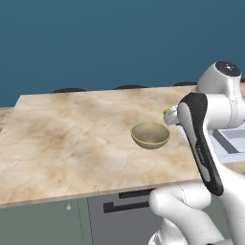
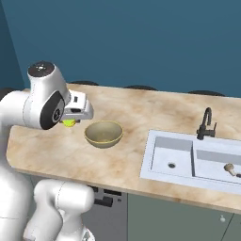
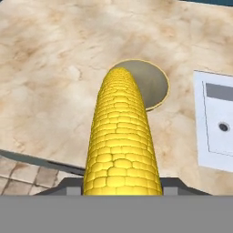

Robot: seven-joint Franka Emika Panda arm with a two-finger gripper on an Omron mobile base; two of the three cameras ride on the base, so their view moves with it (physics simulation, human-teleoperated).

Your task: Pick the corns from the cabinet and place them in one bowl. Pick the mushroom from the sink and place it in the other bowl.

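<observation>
Corn cob [image 3: 122, 141] is clamped between the gripper [image 3: 122, 190] jaws, sticking straight out along the hand so its yellow kernels run right up the middle of the hand view, tip pointing toward the tan bowl [image 3: 152, 82]. From the right base view you can just catch a bit of yellow [image 2: 69, 123] peeking out under the white hand [image 2: 77, 110], held up off the marble counter [image 2: 141, 113] and not touching it. In the left base view a small yellow bit [image 1: 166, 111] shows at the edge of the arm, just beside the bowl [image 1: 150, 135]. The bowl sits on the counter a little ahead of the gripper and lower down, near but apart from the cob, and it looks empty inside. Off to the far side of the bowl from the gripper is the pale two-basin sink [image 2: 188, 160] with its thin black tap [image 2: 205, 123], and a small beige mushroom [image 2: 229, 168] is lying in the basin farthest from the gripper, well apart from it. A corner of that sink [image 3: 214, 123] with one round drain also shows at the side of the hand view. Grey-green cabinet fronts [image 1: 43, 225] run below the counter edge, under where the gripper hangs.
</observation>
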